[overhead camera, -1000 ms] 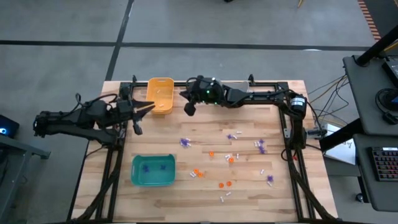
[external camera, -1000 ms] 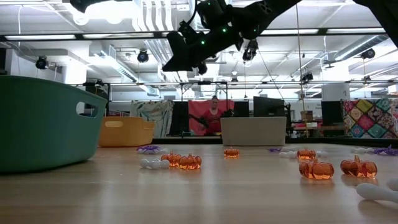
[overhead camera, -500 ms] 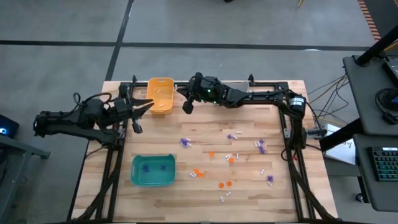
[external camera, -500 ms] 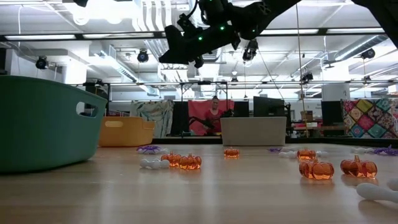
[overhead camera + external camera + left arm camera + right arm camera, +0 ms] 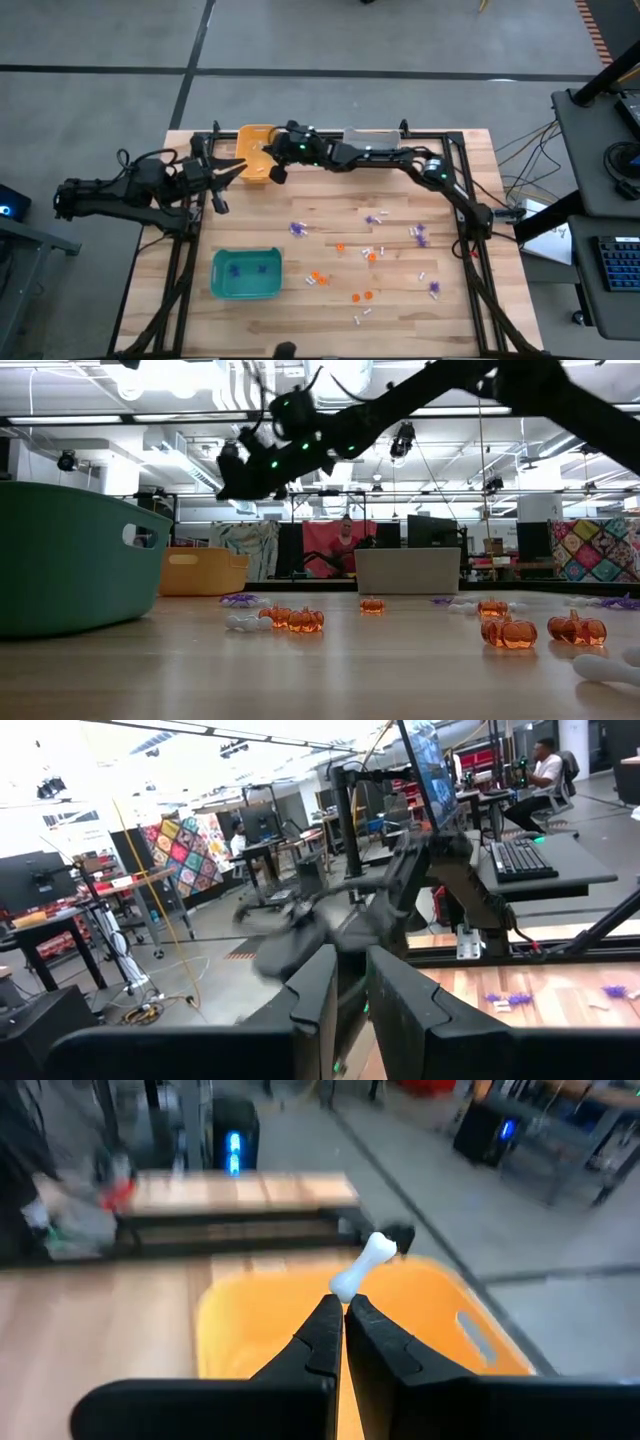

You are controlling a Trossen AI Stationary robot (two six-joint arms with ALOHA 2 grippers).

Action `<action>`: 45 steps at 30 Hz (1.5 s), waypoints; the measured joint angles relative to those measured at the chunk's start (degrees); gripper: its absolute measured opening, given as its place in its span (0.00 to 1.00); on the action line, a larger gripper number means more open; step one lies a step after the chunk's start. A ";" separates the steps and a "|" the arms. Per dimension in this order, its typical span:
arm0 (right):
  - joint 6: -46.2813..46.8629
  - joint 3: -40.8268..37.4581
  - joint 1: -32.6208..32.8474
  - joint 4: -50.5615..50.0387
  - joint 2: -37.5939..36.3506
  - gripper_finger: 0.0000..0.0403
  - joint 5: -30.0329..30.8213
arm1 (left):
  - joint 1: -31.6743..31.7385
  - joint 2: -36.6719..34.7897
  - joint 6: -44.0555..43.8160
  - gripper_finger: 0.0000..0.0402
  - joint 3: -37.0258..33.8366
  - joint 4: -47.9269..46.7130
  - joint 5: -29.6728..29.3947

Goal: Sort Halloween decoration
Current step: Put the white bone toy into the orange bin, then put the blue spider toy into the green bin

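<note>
Nearest, along the wooden table's (image 5: 250,320) front half, scattered tiny orange pumpkin trinkets (image 5: 510,632), purple spiky trinkets (image 5: 298,230) and small white bone trinkets (image 5: 248,623), with a teal plastic bin (image 5: 246,275) beside them holding purple pieces. Farther back, right gripper (image 5: 341,1312) clenched on a small white plastic bone (image 5: 364,1264), raised over the open orange-yellow plastic bin (image 5: 256,152). Close by at the table's far left corner, left gripper (image 5: 238,171) parked, fingers nearly together, nothing seen between them.
</note>
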 joint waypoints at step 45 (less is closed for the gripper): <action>3.50 18.12 2.67 -65.62 -4.40 0.21 -2.96 | -0.01 2.38 -3.86 0.10 -0.04 -3.15 0.02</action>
